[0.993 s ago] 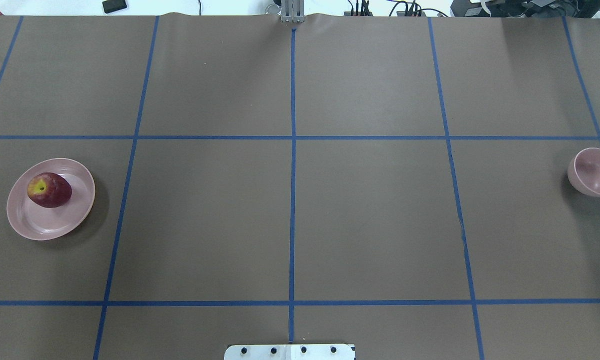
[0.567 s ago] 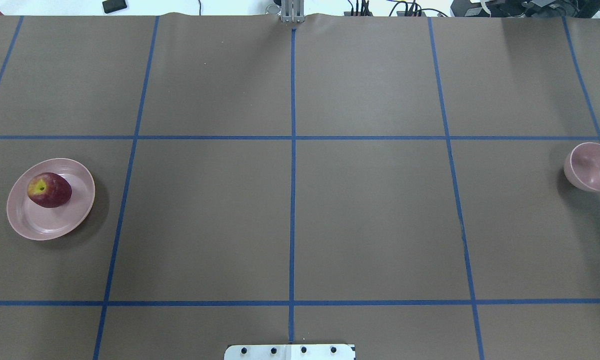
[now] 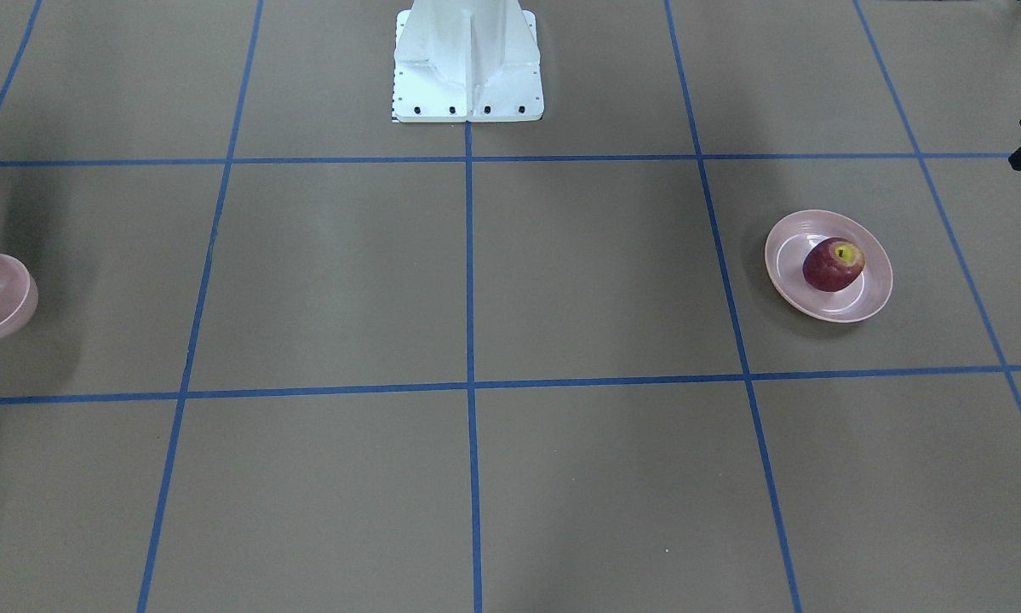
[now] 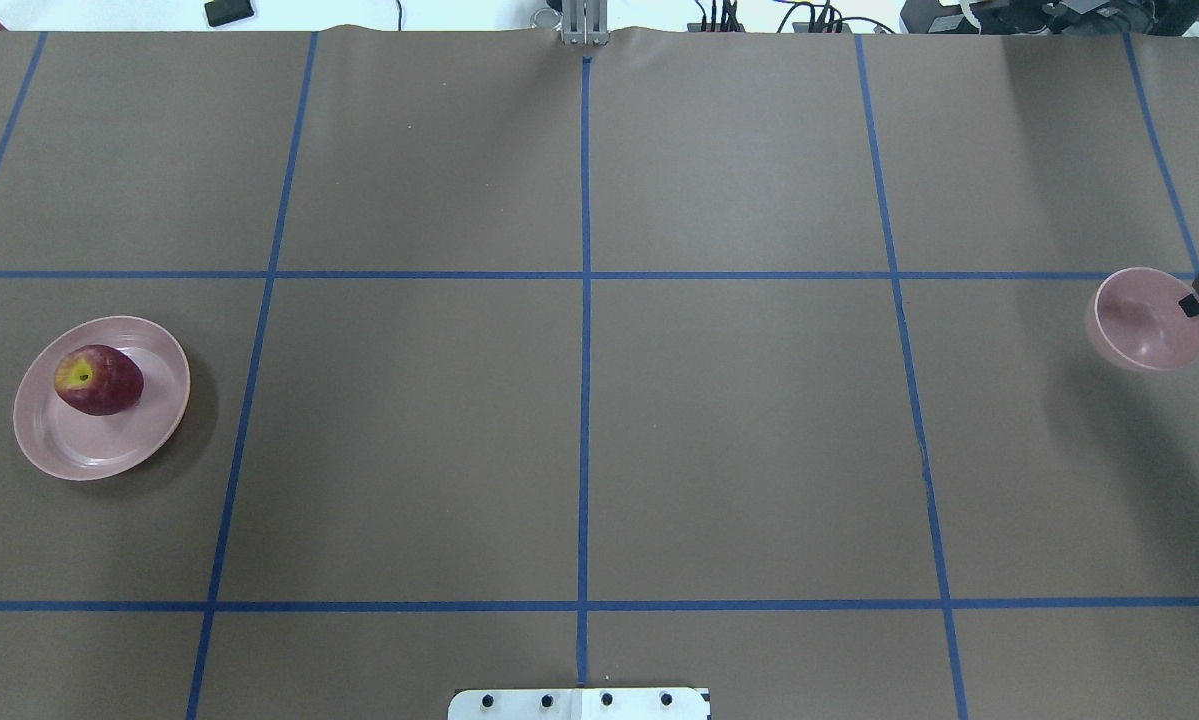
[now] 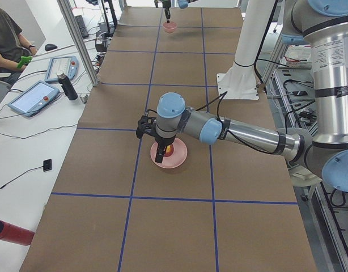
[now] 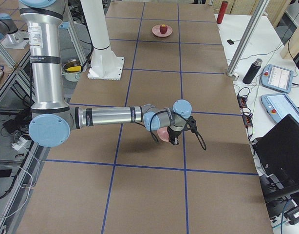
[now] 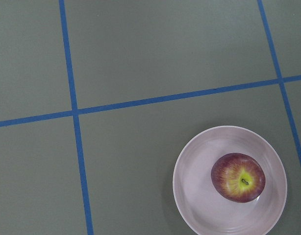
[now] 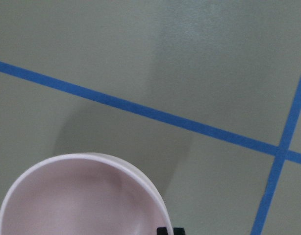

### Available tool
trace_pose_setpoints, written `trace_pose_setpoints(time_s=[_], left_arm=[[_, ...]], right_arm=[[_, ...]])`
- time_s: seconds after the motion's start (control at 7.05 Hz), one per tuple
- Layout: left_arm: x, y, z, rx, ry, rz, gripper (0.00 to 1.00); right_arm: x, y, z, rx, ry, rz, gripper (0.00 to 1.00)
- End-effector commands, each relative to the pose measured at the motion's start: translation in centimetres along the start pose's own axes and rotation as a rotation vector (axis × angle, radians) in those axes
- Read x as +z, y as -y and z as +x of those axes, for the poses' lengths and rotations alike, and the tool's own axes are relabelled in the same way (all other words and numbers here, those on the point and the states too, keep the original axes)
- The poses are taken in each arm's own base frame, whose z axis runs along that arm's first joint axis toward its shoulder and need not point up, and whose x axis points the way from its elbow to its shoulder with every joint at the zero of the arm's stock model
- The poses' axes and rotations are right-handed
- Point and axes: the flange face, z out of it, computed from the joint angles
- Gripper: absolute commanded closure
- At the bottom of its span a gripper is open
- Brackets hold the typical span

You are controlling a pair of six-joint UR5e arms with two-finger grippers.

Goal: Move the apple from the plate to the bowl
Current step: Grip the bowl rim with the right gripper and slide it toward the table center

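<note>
Right gripper (image 4: 1191, 303) is clamped on the rim of the bowl (image 4: 1144, 325), one finger inside and one outside. It holds the bowl near the right-hand end edge of the worktop (image 4: 739, 420), about midway between the robot's edge and the operators' edge. The bowl looks tipped and its shadow falls apart from it, so I judge it lifted clear of the surface. Far down the worktop, near the left-hand end edge, the apple (image 4: 99, 380) sits stem-up on the plate (image 4: 109, 450), off-centre toward that end edge. The left gripper (image 5: 161, 153) hangs above that area, well clear of the fruit; I cannot tell whether its jaws are apart or together. Step in hand, as I read it: the bowl is being carried inward, and the apple has not yet been picked up. Next move calls for setting the bowl down flat and taking the apple from above. The bowl is barely wider than the fruit, so the drop must be well centred. Against a second ago, the bowl has shifted away from the right end edge toward the middle. More of the right gripper now shows. Apple and plate are unchanged.
</note>
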Motion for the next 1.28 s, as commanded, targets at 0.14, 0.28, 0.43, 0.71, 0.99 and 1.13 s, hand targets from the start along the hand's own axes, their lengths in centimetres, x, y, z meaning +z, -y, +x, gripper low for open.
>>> trace_pose_setpoints(time_s=[0.14, 0.28, 0.43, 0.71, 0.99, 1.13], left_arm=[[-1.9, 0.2, 2.1, 0.04, -0.007, 0.036, 0.02], [-2.5, 0.4, 2.8, 0.007, -0.004, 0.051, 0.02], [-2.7, 0.8, 3.3, -0.078, -0.016, 0.059, 0.02], [-2.5, 2.7, 5.1, -0.046, -0.032, 0.07, 0.02], [4.4, 3.9, 10.4, 0.04, 0.04, -0.012, 0.02], [7.8, 4.0, 12.1, 0.024, 0.045, -0.064, 0.03]], right_arm=[[-0.5, 2.1, -11.8, 0.067, 0.028, -0.005, 1.0], [0.7, 3.3, -16.2, 0.027, 0.041, -0.019, 1.0], [-0.2, 4.7, -20.3, 0.025, 0.063, 0.011, 1.0], [2.0, 5.8, -31.0, 0.026, 0.06, 0.01, 1.0], [3.0, 6.5, -41.5, 0.072, 0.093, 0.031, 1.0], [3.3, 6.7, -45.1, 0.073, 0.108, 0.032, 1.0]])
